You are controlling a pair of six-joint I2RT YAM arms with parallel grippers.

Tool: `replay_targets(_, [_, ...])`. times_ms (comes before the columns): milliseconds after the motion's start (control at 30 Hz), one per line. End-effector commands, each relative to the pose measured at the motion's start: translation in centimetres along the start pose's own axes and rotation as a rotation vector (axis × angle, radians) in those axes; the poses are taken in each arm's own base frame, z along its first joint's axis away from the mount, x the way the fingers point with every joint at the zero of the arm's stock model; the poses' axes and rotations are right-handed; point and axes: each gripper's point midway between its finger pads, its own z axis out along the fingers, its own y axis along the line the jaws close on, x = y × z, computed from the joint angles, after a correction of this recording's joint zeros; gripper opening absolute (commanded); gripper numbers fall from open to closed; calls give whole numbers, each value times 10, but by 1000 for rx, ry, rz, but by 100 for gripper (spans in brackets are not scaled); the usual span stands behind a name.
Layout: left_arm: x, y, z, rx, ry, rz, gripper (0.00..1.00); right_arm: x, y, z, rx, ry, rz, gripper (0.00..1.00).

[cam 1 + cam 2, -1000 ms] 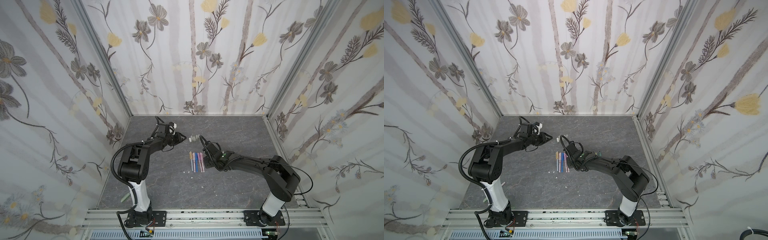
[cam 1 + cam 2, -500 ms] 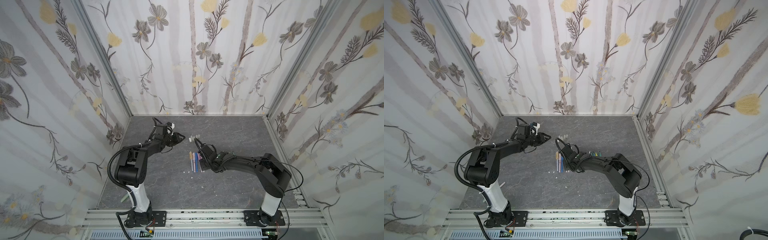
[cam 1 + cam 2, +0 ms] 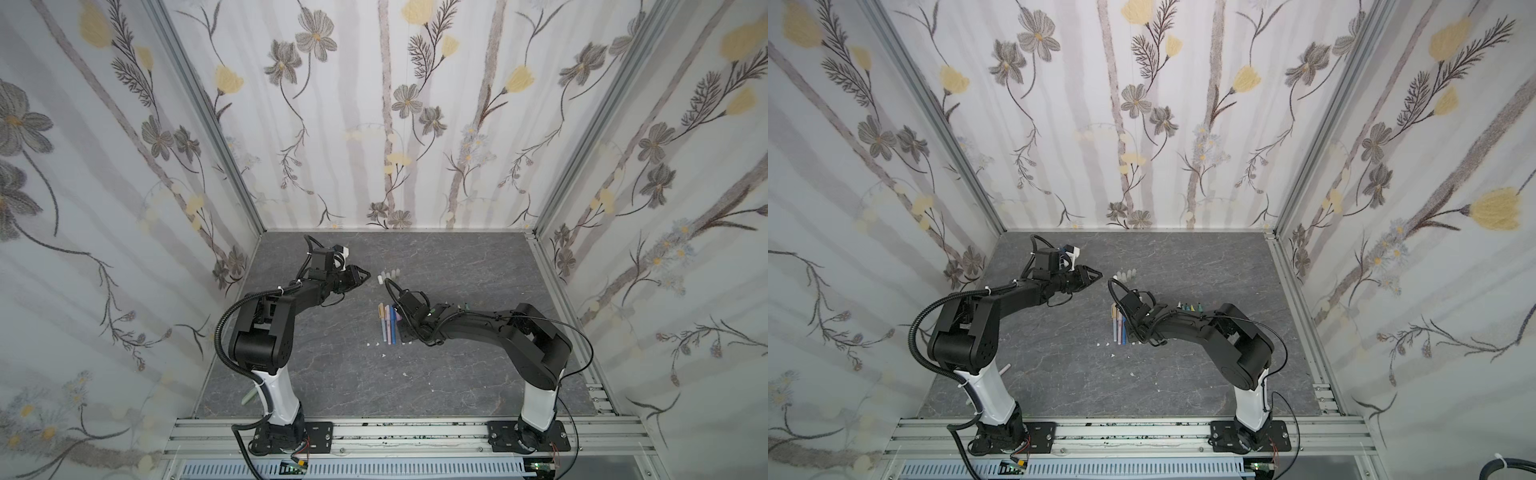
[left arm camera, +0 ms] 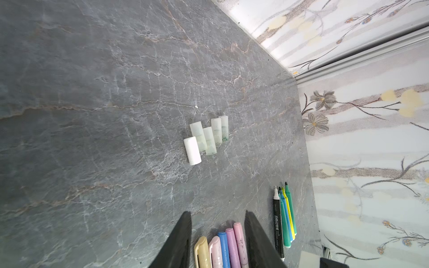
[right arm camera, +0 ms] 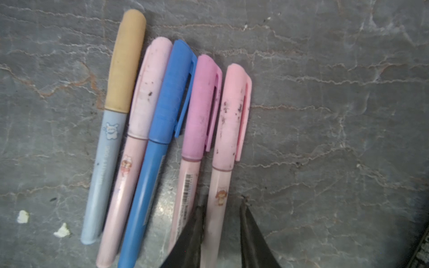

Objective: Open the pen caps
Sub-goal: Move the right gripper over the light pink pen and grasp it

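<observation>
Right gripper (image 5: 220,206) is down low over the row of 5 pens (image 5: 153,162), its 2 fingers (image 5: 190,239) parted astride the barrel of the pink pen (image 5: 220,183) at the end of the row. 1 finger sits right against the barrel and a sliver of table (image 5: 325,139) shows beside the other, so it is not clamped. That pen's pink cap (image 5: 232,111) is on, and so are the purple, blue, pale pink and tan caps next to it. All 5 pens lie flat, side by side and touching. Over to the left gripper (image 4: 218,212): it hovers above the grey table with its fingers (image 4: 178,239) spread and nothing between them, pointed toward the 5 loose caps (image 4: 209,139). Those are 1 white and 4 see-through, huddled together and lying flat. In both top views this cluster (image 3: 388,274) (image 3: 1125,275) lies just beyond the pen row (image 3: 388,326), toward the back wall and near the left gripper's tip (image 3: 361,275). Close by the right arm, 5 markers (image 4: 285,215) lie bunched with their tips bare: 1 black-and-white, the rest teal, blue, yellow and green. 2 white scraps (image 5: 23,216) lie near the tail of the tan-capped pen.
</observation>
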Motion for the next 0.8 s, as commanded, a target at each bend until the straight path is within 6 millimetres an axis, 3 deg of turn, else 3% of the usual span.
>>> replay_targets(0, [-5,-6,-3,24,-14,18,38,7,-6,3,27,20,2,28])
replay_targets(133, [-4,-10,-4,31,-8,20,38,17,-11,5,40,37,-4,26])
replay_targets(367, [-6,-18,-8,49,-11,17,39,25,-22,-2,39,39,-2,11])
replay_targets(533, [-3,-32,-11,88,2,15,41,10,-34,-24,6,-23,30,4])
replay_targets(600, [1,-42,-11,107,11,19,44,-2,-48,-35,0,-60,64,3])
replay_targets(767, [21,-87,-10,200,48,50,50,-27,-55,-74,-115,-195,87,2])
